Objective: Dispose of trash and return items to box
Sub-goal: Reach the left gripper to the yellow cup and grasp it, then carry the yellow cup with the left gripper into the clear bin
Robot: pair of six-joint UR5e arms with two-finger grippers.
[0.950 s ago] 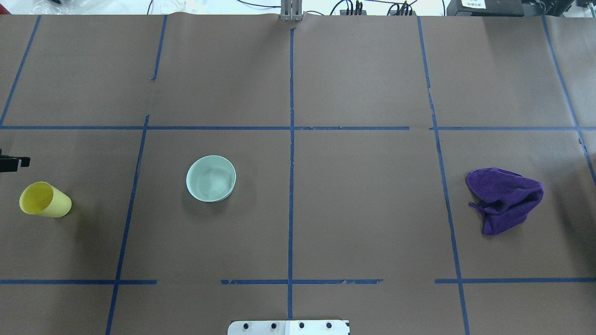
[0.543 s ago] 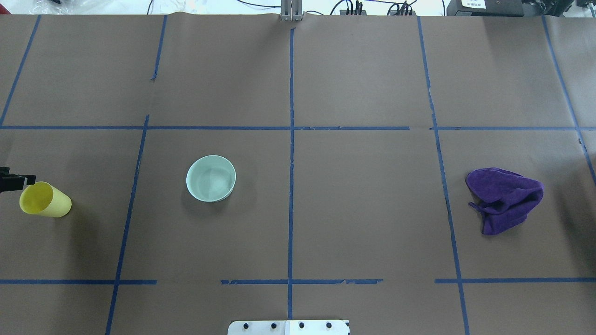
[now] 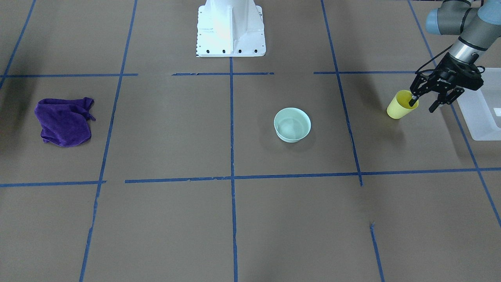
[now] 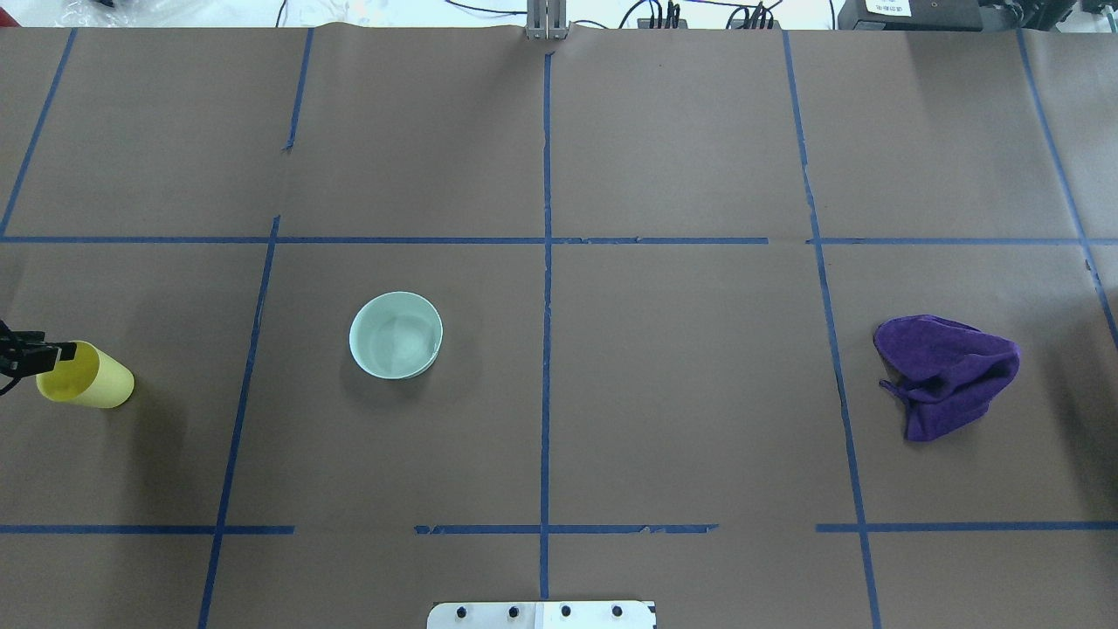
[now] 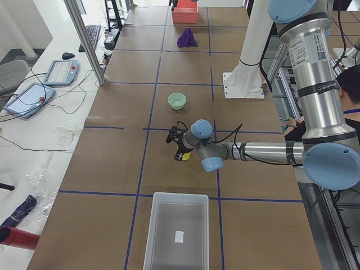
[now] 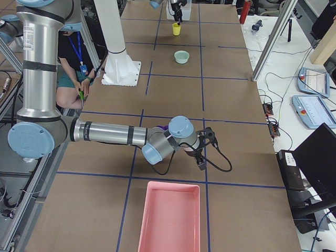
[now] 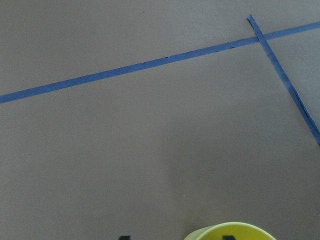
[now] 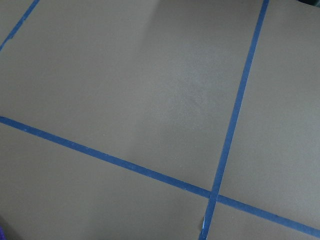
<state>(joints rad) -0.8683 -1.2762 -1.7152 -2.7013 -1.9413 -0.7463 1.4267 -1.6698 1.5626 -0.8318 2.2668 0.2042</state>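
The yellow cup (image 3: pixel 398 106) stands upright at the table's left end, also in the overhead view (image 4: pixel 92 380). My left gripper (image 3: pixel 423 105) is open over it, with one finger inside the cup's rim and the other outside on the box side. One of its fingers (image 4: pixel 52 353) enters the overhead view at the left edge. The mint-green bowl (image 4: pixel 396 335) sits apart, left of centre. The frosted box (image 3: pixel 479 113) lies just beyond the cup, empty in the exterior left view (image 5: pixel 177 236). My right gripper (image 6: pixel 201 163) hovers low near the purple cloth; it is open.
A purple cloth (image 4: pixel 948 374) lies crumpled on the right side. A pink tray (image 6: pixel 169 218) lies at the right end of the table. The white robot base (image 3: pixel 230 27) stands at the middle of the near edge. Blue tape lines cross the brown table cover.
My left gripper has moved in from the left edge and down onto the cup, and its finger now sits at the cup's rim. The cup, bowl and cloth have not moved.
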